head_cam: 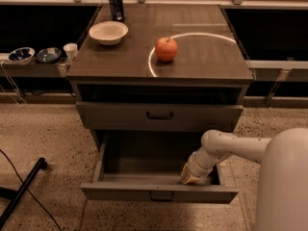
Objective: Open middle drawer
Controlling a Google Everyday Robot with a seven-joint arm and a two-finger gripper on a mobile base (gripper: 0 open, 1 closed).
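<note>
On the dark wooden surface (202, 64) stand a red apple (166, 49), a white bowl (108, 32) and a dark can (115, 5). Below, the grey-brown wooden middle drawer (120, 192) stands open. The claw (191, 178) sits in its right front corner, seemingly touching the front; I cannot tell if it is clenched or released.
</note>
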